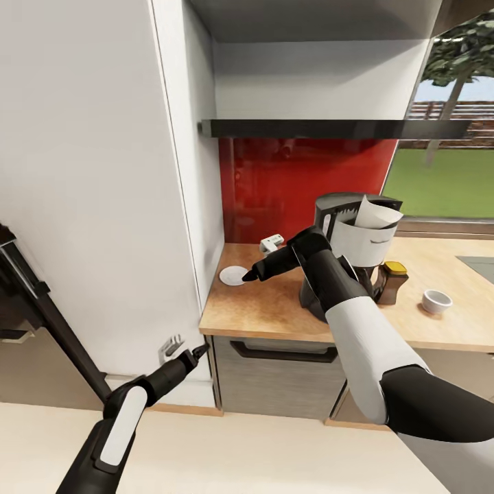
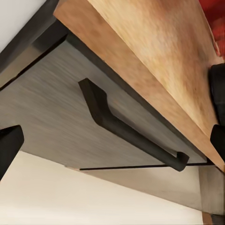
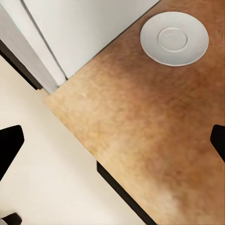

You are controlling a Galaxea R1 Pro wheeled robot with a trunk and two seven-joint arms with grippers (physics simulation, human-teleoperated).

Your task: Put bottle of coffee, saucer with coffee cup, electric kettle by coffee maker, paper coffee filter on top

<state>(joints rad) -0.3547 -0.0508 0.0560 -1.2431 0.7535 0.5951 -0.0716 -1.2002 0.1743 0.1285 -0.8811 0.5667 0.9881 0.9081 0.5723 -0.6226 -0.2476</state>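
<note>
Saucer (image 1: 232, 276) on wooden countertop (image 1: 274, 309), beside cabinet (image 1: 96, 206).

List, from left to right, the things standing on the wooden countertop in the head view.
saucer → coffee maker with the paper filter on top → bottle of coffee → coffee cup. The small white object behind the right gripper is left out, being part of the arm.
</note>
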